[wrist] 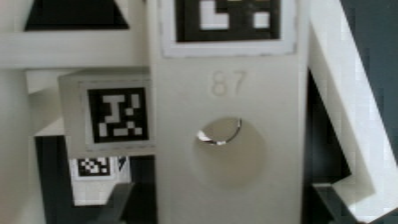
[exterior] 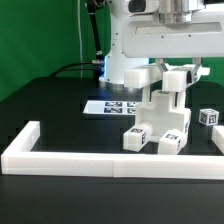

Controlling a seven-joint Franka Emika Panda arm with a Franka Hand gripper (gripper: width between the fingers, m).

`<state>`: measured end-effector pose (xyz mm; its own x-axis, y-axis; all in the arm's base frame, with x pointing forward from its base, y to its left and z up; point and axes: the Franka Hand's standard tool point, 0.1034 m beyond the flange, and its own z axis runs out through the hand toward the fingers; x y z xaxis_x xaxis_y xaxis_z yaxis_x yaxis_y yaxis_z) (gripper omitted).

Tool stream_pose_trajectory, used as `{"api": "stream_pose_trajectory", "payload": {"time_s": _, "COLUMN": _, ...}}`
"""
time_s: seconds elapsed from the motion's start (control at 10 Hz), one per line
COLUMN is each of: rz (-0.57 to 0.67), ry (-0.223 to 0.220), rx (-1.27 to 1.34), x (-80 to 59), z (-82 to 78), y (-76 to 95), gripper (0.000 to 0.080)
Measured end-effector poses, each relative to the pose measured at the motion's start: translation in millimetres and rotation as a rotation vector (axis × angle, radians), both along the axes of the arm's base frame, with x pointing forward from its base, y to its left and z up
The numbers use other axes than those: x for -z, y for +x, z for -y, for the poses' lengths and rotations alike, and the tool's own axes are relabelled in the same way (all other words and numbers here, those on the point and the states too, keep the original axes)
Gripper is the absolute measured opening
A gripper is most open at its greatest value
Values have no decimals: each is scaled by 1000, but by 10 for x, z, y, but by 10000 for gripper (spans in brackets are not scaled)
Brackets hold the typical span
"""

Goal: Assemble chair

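**Panda looks: white shells all over**

The arm (exterior: 125, 45) is glossy white, rounded shells on a fat base column (exterior: 120, 68). Gripper (exterior: 178, 70) body is a wide white block, dark grey bit on top. Black cable (exterior: 93, 40) hangs alongside.

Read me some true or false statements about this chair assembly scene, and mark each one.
1. The gripper is closed on the top of the chair. True.
2. The marker board stands upright. False: it lies flat on the table.
3. A loose tagged block sits at the exterior view's left. False: it sits at the right.
4. The border wall runs nearer the camera than the chair. True.
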<state>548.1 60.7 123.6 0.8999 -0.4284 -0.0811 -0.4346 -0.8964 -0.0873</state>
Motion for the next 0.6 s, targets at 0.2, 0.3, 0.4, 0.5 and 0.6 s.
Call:
{"api": "stream_pose_trajectory", "payload": {"time_s": 0.2, "rz": 4, "ry": -1, "rx": -2, "x": -1, "z": -17, "y": 1, "gripper": 290}}
{"api": "stream_pose_trajectory", "payload": {"time_s": 0.3, "rz": 18, "ry": -4, "rx": -7, "x": 3, "z": -41, "y": 0, "gripper": 290}}
{"api": "stream_pose_trajectory", "payload": {"time_s": 0.4, "rz": 27, "ry": -7, "rx": -8, "x": 13, "z": -48, "y": -5, "gripper": 290}}
{"api": "stream_pose_trajectory", "payload": {"time_s": 0.5, "rz": 33, "ry": -8, "rx": -8, "x": 12, "z": -55, "y": -2, "gripper": 290}}
{"api": "stream_pose_trajectory", "payload": {"time_s": 0.6, "rz": 35, "ry": -8, "rx": -10, "x": 11, "z": -67, "y": 0, "gripper": 290}}
